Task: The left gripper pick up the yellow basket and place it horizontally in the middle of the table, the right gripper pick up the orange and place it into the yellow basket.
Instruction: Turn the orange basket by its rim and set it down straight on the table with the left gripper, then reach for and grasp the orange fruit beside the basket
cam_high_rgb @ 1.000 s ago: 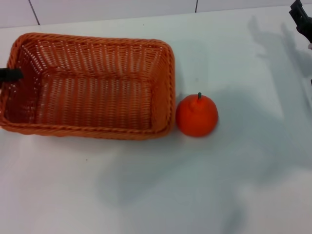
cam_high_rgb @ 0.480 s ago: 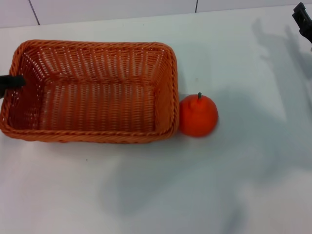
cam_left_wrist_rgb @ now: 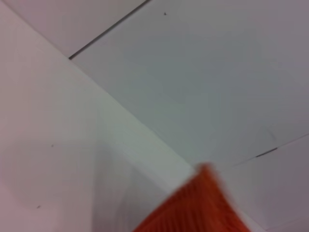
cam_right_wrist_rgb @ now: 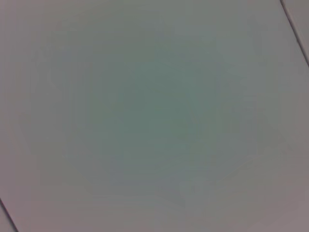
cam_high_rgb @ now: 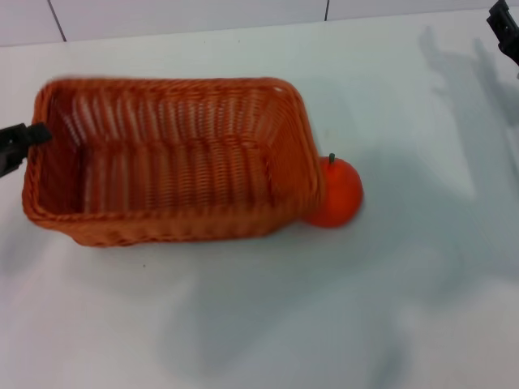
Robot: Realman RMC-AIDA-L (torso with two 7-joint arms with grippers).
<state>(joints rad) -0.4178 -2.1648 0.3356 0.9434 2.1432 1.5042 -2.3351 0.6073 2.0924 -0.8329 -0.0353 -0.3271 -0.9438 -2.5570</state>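
Note:
The basket [cam_high_rgb: 170,162] is an orange-brown wicker rectangle in the left half of the head view, lifted and tilted, blurred by motion. My left gripper [cam_high_rgb: 20,139] is a small black tip at the basket's left rim, opening slightly on it. A corner of the basket also shows in the left wrist view [cam_left_wrist_rgb: 198,208]. The orange [cam_high_rgb: 339,194] sits on the white table [cam_high_rgb: 324,308] just right of the basket, partly hidden by the basket's right wall. My right gripper [cam_high_rgb: 504,26] shows only as a black part at the top right edge.
The table's far edge meets a white tiled wall [cam_high_rgb: 186,12] at the back. Arm shadows lie on the table's right side [cam_high_rgb: 454,89]. The right wrist view shows only a plain grey surface [cam_right_wrist_rgb: 154,116].
The basket has been lifted at its left rim and moved right, tilting, and now covers part of the orange. The orange has not moved. The right gripper has withdrawn slightly at the edge.

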